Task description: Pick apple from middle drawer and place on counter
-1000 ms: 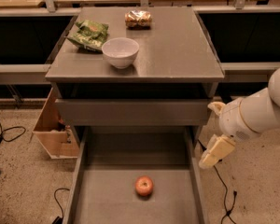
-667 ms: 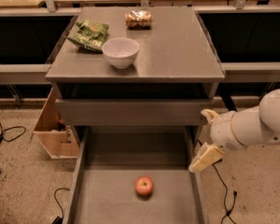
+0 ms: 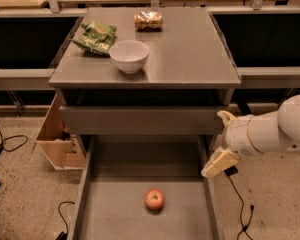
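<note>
Fingers: my two tan fingers [image 3: 219,162] are spread apart and hold nothing; one reaches up by the cabinet's right front corner, the other angles down over the right wall of the open drawer.
Arm: my white arm [image 3: 270,131] comes in from the right, outside the cabinet.
Apple: a small red-orange apple [image 3: 154,199] sits alone on the drawer floor, about midway between the side walls, down and to the left of my fingers and well apart from them.
Drawer: the drawer [image 3: 190,214] is pulled fully out, its grey floor bare apart from the apple.
Desk: the desk [image 3: 190,54] tops the cabinet; its right half is bare.
On the desk: a white bowl [image 3: 129,55] at front left, a green bag [image 3: 96,36] behind it, a brown wrapped snack [image 3: 148,20] at the back.
Beside the cabinet: a cardboard box [image 3: 57,144] stands on the floor to the left.
Change: over the last second my arm has swung in from the right and dropped slightly, bringing my fingers to the drawer's right wall; the apple has not moved.
Meaning: I judge this as the approach, with nothing grasped yet.
Next: I must carry my fingers over the wall, then left and down to straddle the apple.
Risk: I could clip the drawer wall, or nudge the apple so that it rolls.
</note>
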